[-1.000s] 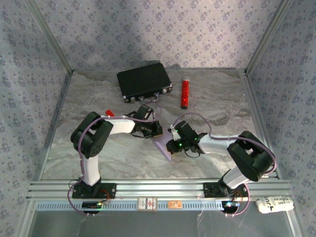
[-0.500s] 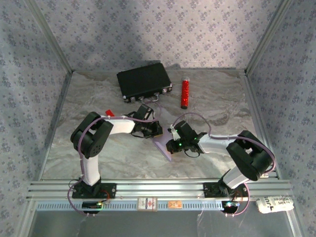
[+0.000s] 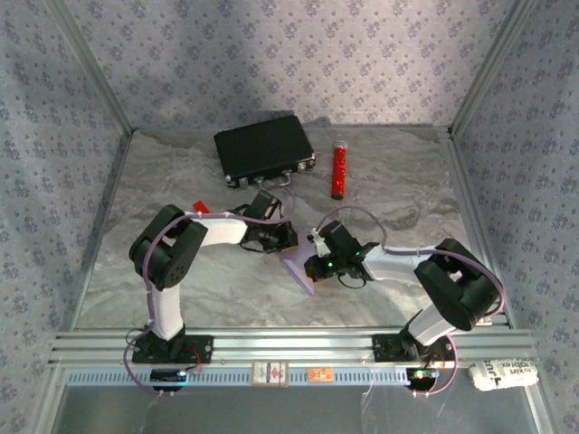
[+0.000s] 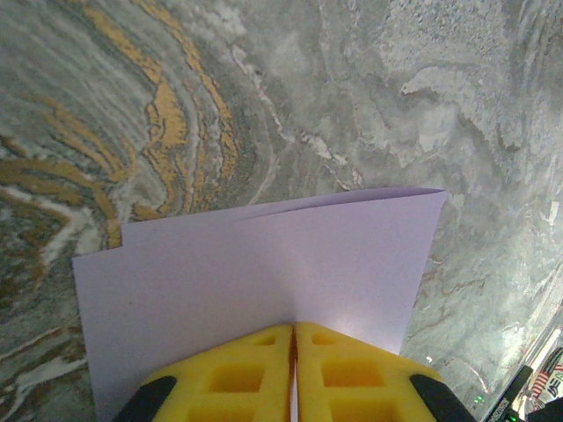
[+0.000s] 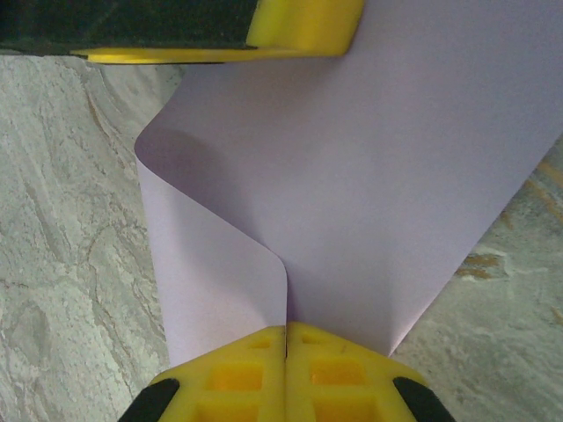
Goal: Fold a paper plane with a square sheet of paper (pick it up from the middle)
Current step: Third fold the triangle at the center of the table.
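The square sheet of paper, pale lilac and folded over, lies between the two arms at the middle of the table. My left gripper is shut on one edge of the paper, yellow fingers pressed together. My right gripper is shut on the opposite side, where the paper curls into a loose fold on the left. The left gripper's yellow fingers show at the top of the right wrist view, on the paper's far edge. In the top view the left gripper and right gripper stand close together.
A black case lies at the back centre. A red cylinder lies to its right. A small red block peeks out behind the left arm. The marbled table is bounded by patterned walls.
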